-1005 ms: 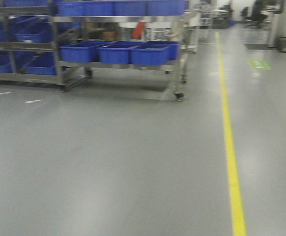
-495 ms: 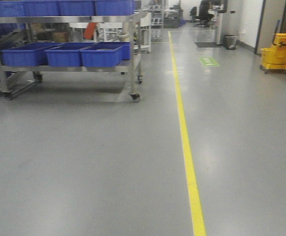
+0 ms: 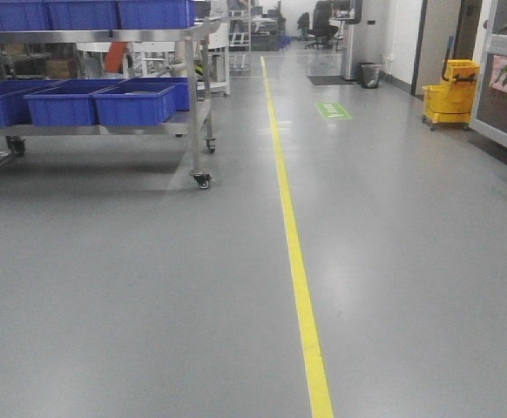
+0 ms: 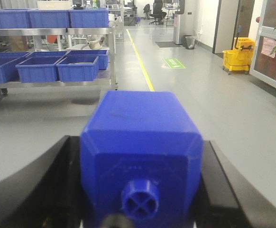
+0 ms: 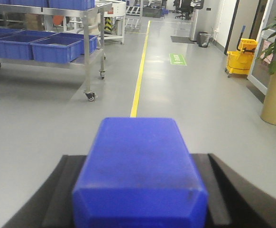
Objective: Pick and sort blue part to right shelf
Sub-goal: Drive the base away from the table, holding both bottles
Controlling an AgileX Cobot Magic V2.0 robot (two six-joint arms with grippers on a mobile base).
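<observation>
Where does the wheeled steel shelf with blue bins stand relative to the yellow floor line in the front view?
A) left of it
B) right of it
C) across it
A: the shelf stands wholly left of the yellow line, with grey floor between them.

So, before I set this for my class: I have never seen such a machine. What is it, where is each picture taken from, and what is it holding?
It is a robot on a mobile base with two arms, each ending in a two-fingered gripper. The front view looks along a grey floor: a yellow line, a steel rack with blue bins on the left, and a mop bucket far right. The other two cameras sit on the wrists. The left gripper is clamped on a knobbed block, its knob facing the camera. The right gripper is clamped on a plain block, also blue, with no knob in sight.
</observation>
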